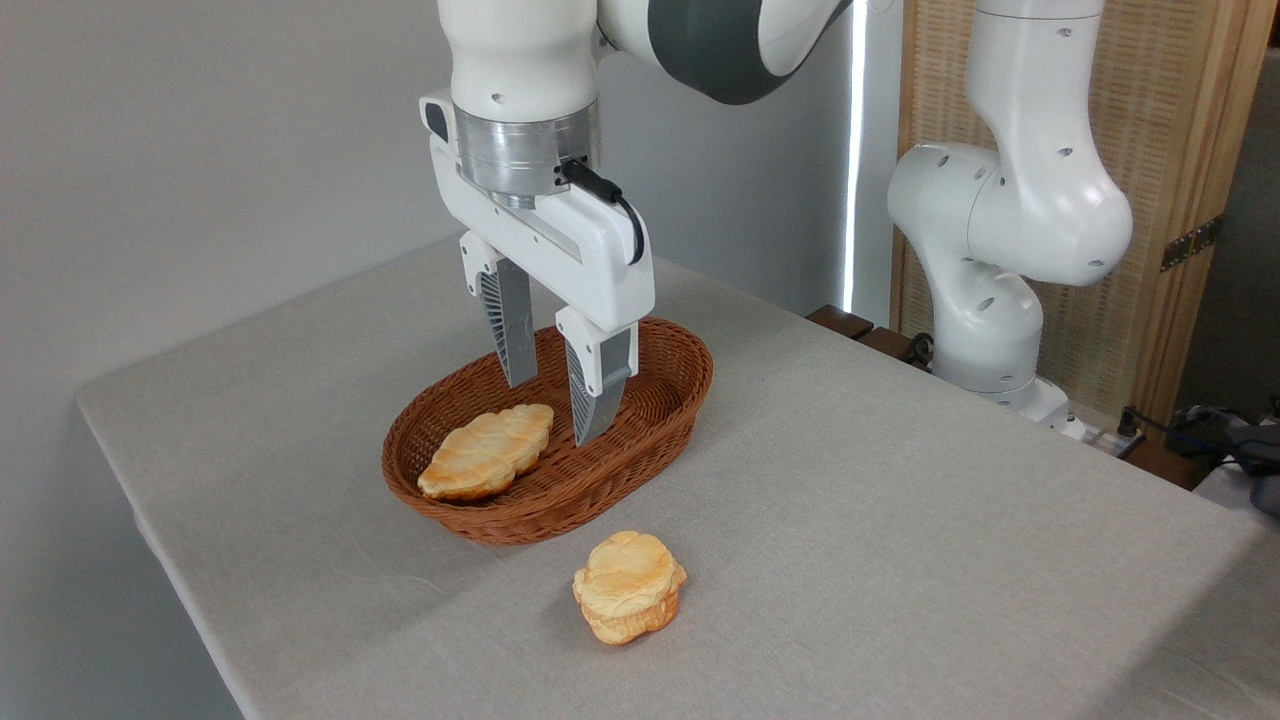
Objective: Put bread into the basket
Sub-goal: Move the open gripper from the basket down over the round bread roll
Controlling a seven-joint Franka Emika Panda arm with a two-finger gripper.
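Observation:
The bread [628, 587], a small round golden-orange bun with lumpy edges, sits on the tablecloth just in front of the basket [655, 428]. The basket is an oval reddish-brown wicker one near the table's middle. My gripper [553, 410] hangs above the basket's middle, pointing down, open, with nothing between its fingers. Its tips are well above the basket's rim and apart from the bun.
A longer, flatter leaf-shaped bread [487, 451] lies in the basket's left half. The arm's white base [985, 330] stands at the table's far right edge. Bare grey cloth [900, 520] stretches to the right of the bun.

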